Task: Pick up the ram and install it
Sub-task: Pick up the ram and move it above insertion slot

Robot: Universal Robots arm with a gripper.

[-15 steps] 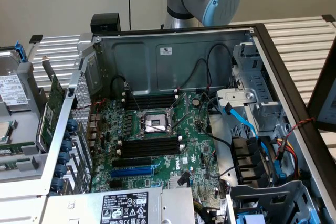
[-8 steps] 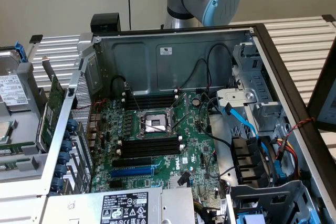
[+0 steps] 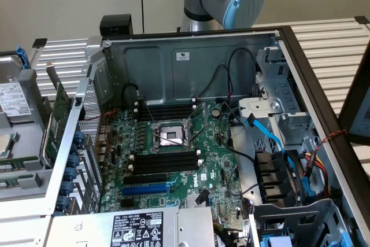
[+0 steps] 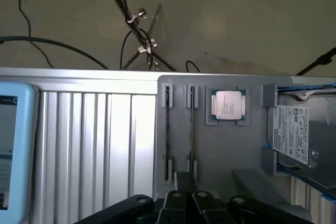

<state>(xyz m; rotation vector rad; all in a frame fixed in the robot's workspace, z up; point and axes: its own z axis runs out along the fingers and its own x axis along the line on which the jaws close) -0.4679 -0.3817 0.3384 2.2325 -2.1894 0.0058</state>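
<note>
Standing on edge — ram (image 4: 191, 129), long axis pointing away from hand (image 4: 185, 196)

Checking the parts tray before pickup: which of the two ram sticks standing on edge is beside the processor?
The ram stick right next to the processor; the other stick stands one slot farther off, at the tray edge.

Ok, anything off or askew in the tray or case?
Nothing stands out. The ram sits straight in its tray slot, CPU and drive seated square beside it. The memory slots are empty; no damage shows.
</note>
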